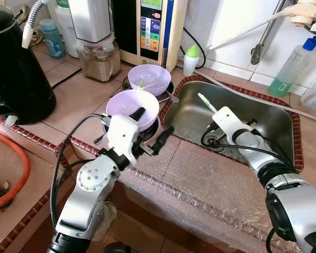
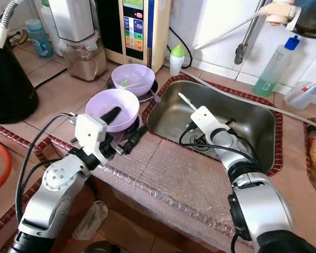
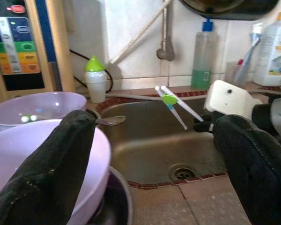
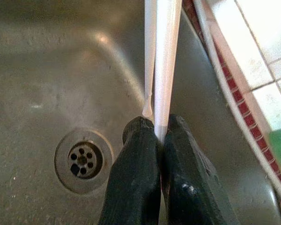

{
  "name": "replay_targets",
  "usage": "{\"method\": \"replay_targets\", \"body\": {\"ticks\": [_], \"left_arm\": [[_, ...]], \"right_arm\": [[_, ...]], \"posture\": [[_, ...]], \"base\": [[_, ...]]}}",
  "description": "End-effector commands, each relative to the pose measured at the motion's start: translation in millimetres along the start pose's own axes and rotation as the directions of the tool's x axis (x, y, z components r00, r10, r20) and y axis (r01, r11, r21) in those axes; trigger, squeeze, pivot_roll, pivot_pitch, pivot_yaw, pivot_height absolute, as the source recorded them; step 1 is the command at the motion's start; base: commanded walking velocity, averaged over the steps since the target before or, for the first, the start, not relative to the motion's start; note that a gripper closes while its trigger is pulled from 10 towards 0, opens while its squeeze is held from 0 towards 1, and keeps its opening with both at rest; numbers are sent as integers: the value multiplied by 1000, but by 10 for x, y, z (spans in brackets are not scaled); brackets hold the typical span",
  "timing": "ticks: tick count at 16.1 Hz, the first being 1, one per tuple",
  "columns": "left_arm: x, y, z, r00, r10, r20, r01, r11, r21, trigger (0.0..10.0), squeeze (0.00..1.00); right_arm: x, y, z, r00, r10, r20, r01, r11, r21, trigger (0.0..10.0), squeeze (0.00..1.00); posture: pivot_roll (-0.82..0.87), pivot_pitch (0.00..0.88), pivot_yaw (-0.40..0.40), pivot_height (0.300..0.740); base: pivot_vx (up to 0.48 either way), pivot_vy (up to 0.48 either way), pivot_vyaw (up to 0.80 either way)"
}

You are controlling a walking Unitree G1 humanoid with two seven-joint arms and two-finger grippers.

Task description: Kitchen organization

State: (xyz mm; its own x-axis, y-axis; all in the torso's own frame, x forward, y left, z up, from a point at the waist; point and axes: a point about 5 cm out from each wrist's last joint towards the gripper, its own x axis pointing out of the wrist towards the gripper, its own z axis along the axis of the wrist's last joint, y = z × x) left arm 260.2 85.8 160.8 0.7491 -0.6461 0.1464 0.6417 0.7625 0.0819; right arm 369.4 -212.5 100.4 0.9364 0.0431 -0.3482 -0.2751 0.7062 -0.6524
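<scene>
My right gripper [image 4: 160,136] has its fingers pinched tight on just one stick of the white plastic training chopsticks with a green hinge [image 3: 171,99], held over the steel sink [image 1: 276,124]. The grip is so slight they could slip down to the drain [image 4: 82,160]. My left gripper [image 1: 152,129] hangs wide open and empty beside the nearer lilac plastic bowl [image 1: 127,104] on the tiled worktop [image 1: 76,97], in a crowded kitchen.

From the head we look forward and down with two eyes set side by side, both taking in the tiled counter and the stainless steel sink [image 1: 263,126]. Our left wrist camera sits low at the counter edge, facing across the sink toward the white tiled wall [image 3: 136,33]. Our right wrist camera hangs close inside the basin, sharing its round drain [image 4: 83,160].
</scene>
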Motion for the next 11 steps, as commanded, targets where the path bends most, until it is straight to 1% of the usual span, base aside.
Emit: {"method": "replay_targets", "body": {"ticks": [1,2,3,5,8,10,11], "left_arm": [[11,-27,-19,1000,-21,-18,21,1000,-3,10000,1000],[21,-31,-29,999,-29,-28,29,1000,4,10000,1000],[32,-18,-7,1000,-20,-23,20,1000,-2,10000,1000],[30,-2,4,1000,-13,-22,13,1000,-18,10000,1000],[24,-3,-13,999,-8,-33,7,1000,-8,10000,1000],[29,-8,-9,999,-8,-32,8,1000,-11,10000,1000],[30,-7,-9,999,-8,-32,8,1000,-10,10000,1000]], "right_arm": [[-23,-4,-112,999,-1,-49,2,1000,24,0,0],[-32,15,-166,997,5,-78,-1,998,62,3059,0],[-37,32,-196,995,26,-96,-12,990,141,10000,1000],[-40,2,-204,995,15,-102,0,989,145,10000,1000],[-45,-13,-220,994,11,-112,6,989,147,10000,1000],[-43,14,-214,994,32,-106,-14,986,169,10000,1000],[-39,36,-201,994,50,-99,-29,980,196,10000,1000]], "posture": [[64,0,-18,740],[64,0,-15,740],[62,0,-15,740],[59,0,-14,740],[59,0,-15,740],[59,0,-15,740],[58,0,-15,740]], "base": [[0,0,0],[0,0,0],[0,0,0],[0,0,0],[0,0,0],[0,0,0],[0,0,0]]}}
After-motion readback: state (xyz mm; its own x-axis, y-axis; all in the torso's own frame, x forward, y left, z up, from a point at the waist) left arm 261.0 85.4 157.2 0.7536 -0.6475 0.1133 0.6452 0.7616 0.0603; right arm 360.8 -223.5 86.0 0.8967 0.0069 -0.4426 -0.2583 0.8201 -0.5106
